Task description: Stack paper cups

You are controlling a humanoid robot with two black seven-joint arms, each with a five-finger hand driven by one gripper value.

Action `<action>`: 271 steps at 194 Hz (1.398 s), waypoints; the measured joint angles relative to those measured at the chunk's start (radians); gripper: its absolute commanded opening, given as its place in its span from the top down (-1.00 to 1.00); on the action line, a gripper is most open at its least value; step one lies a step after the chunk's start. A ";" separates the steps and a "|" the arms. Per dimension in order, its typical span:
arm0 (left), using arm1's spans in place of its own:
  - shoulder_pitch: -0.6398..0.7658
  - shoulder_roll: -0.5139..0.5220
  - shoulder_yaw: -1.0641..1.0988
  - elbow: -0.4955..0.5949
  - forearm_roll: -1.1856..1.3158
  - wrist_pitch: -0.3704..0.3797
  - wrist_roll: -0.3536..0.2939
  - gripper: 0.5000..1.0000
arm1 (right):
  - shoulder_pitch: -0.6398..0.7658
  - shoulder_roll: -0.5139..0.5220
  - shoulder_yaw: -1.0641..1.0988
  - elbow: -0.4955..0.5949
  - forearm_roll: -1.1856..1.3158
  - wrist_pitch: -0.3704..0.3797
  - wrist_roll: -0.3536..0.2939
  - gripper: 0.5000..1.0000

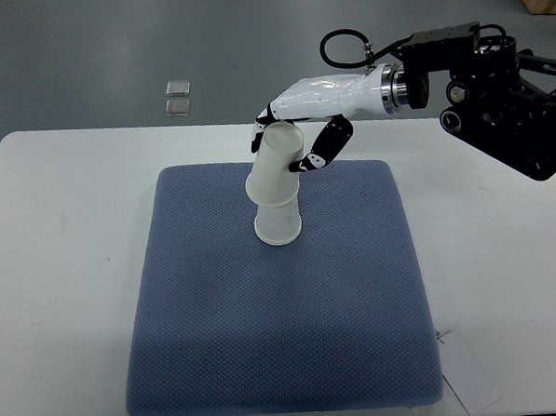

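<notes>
right hand (296,139) wraps its fingers around the upper paper cup (275,166), inverted, tilted, held above the lower cup (277,225) on the blue mat (271,338) mid-tabletop (61,253). the grip likely steadies it for nesting. left hand unseen.

You are looking down on a white table (61,253) with rounded corners, and a blue textured mat (279,357) covers most of its middle. Beyond the far edge you see a smooth grey-green floor (128,42) with soft, even light and faint glare. Two small clear squares (177,97) lie on that floor. A wooden corner (550,4) shows at top right.
</notes>
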 measured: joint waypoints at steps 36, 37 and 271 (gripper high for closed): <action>0.000 0.000 0.000 0.000 0.000 0.000 0.000 -1.00 | -0.005 0.017 -0.001 -0.026 -0.005 -0.004 0.000 1.00; 0.000 0.000 0.000 0.000 0.000 0.000 0.000 -1.00 | -0.005 0.018 -0.001 -0.027 -0.005 -0.004 0.000 1.00; 0.000 0.000 0.000 0.000 0.000 0.000 0.000 -1.00 | -0.088 -0.244 0.061 -0.037 0.295 -0.024 -0.014 -0.64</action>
